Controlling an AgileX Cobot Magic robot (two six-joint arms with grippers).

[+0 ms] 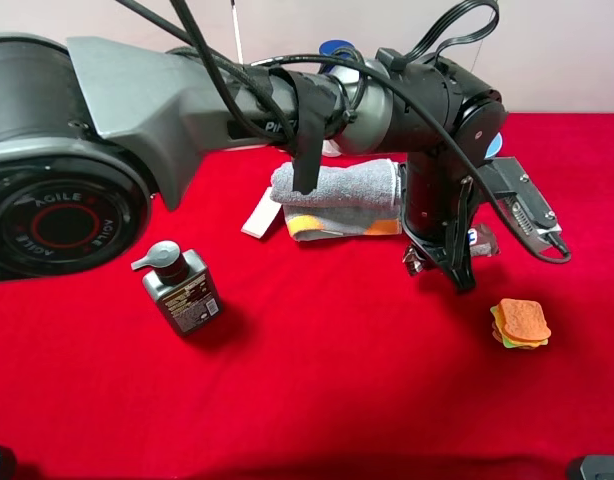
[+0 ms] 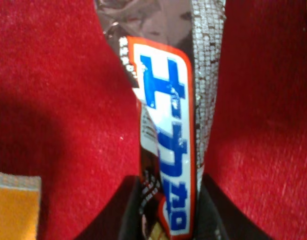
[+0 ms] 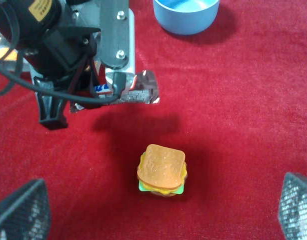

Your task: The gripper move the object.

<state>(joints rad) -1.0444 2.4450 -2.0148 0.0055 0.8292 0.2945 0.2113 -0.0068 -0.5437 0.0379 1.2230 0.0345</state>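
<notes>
On my left wrist feed the left gripper [image 2: 168, 192] is clamped on the candy bar [image 2: 168, 120]. Its two dark fingers [image 2: 126, 212] press the wrapper from either side, and the bar sticks out past them with its blue-on-white lettering and one silvery crimped edge facing the lens. This feed shows almost nothing else, only the red cloth [image 2: 53, 100] and an orange corner of fabric [image 2: 13, 207] at the edge.

The high camera gives me the layout. The left arm reaches across to the right half of the table and its gripper [image 1: 442, 262] points down, with only a sliver of the bar [image 1: 484, 240] showing beside it. A sandwich toy [image 1: 520, 324] lies near it on the side towards the camera. A grey towel [image 1: 337, 185] sits on a folded orange-and-white cloth [image 1: 342, 227] just behind the arm, with a white flat piece [image 1: 259, 215] beside that and a grey pump bottle [image 1: 180, 288] well apart on the left.

The right wrist feed looks back at that grip from outside. The bar [image 3: 138, 89] is held level, with its shadow on the cloth below it, so it looks raised. The toy [image 3: 162, 171] lies on the cloth near that shadow, and a blue bowl [image 3: 186, 15] stands beyond. The right gripper [image 3: 158, 209] has its fingers [image 3: 21, 210] spread wide and holds nothing.
</notes>
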